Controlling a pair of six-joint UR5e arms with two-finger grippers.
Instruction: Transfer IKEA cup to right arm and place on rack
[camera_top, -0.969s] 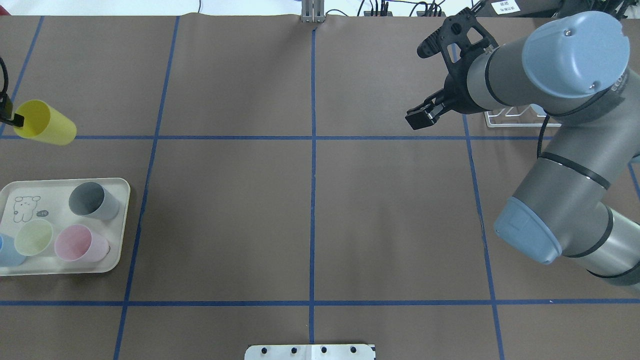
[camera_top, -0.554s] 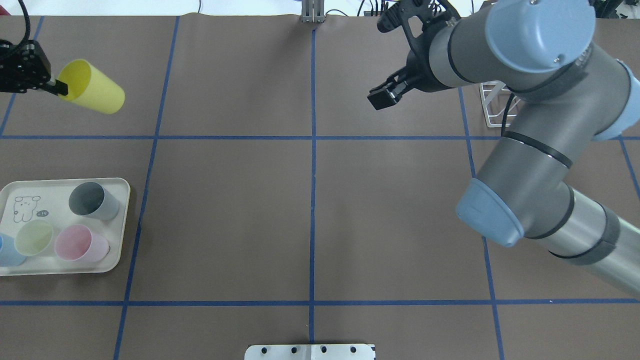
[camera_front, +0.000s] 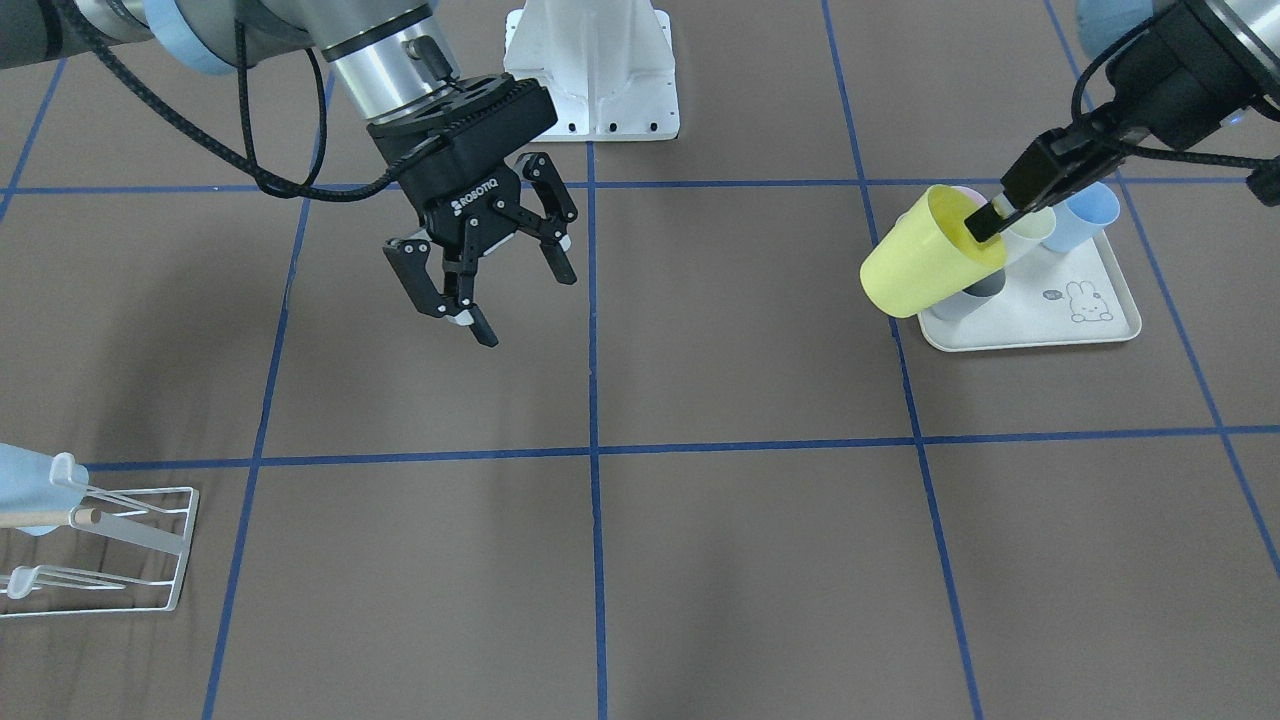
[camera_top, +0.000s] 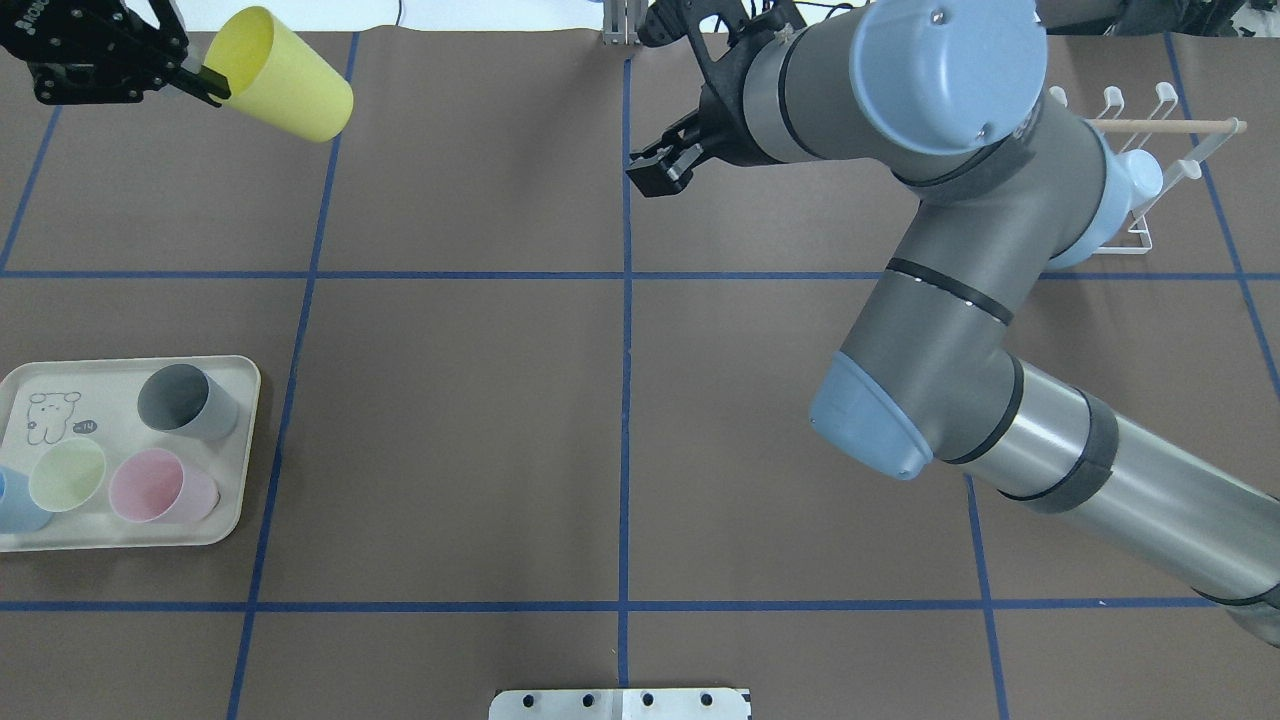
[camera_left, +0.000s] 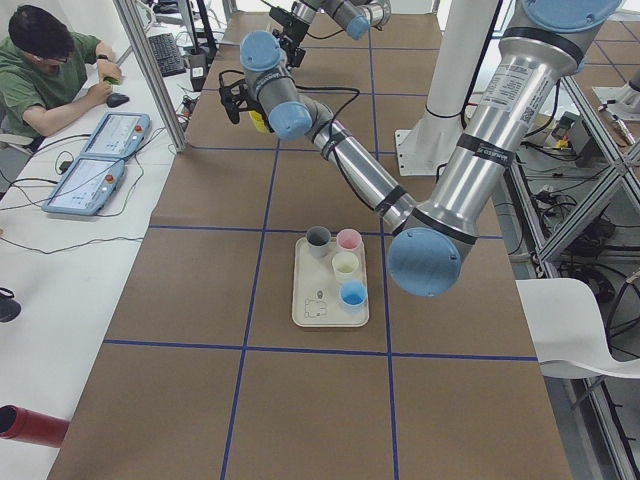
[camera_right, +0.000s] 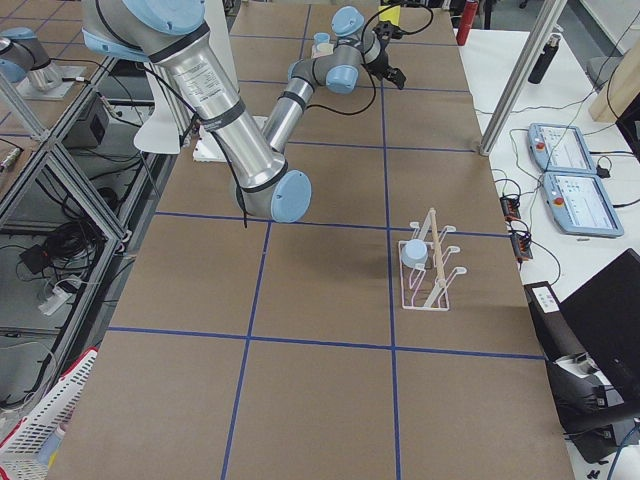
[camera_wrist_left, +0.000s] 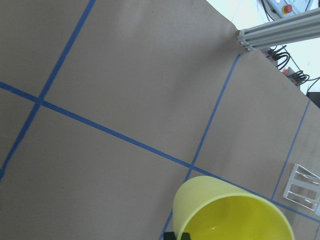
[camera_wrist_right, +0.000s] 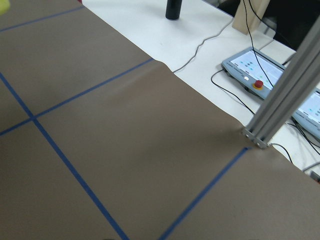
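The yellow cup (camera_front: 925, 262), pinched at its rim by the left claw (camera_front: 985, 222) and held above the tabletop (camera_front: 750, 560), is best offered sideways at the middle so that the spread, empty right claw (camera_front: 522, 305), well apart, can be closed round its wall

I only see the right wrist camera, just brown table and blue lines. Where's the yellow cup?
Observer: The left hand holds the yellow cup by its rim, tipped on its side.
Operator: Is my right hand ready to grab it?
Observer: The right hand is open, well apart from the cup.
Operator: Is the rack empty?
Observer: No, the rack has a pale blue cup on it.
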